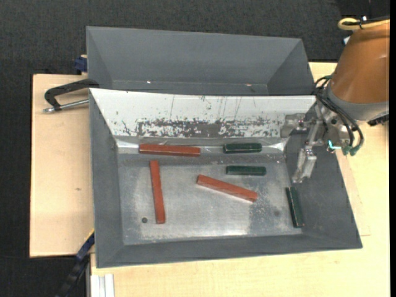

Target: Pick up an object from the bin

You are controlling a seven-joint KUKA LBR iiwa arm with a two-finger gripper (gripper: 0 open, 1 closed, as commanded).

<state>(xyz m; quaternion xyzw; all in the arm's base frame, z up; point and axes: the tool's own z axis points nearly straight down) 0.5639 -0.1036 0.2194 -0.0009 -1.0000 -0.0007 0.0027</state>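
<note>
Hovering gripper [302, 166], grip unclear, just beyond dark green bar [295, 207] pointing front-to-back.

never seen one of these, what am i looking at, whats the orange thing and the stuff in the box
One camera looks down into a grey metal bin. The orange-covered shape at the right is a robot arm; its gripper hangs over the bin's right side, near a dark green bar by the right wall. Elsewhere on the floor: a red-brown bar at the left, a slanted red-brown bar mid-bin, a third red-brown bar along the back wall, and two more dark green bars toward the back. I see nothing held.
</note>
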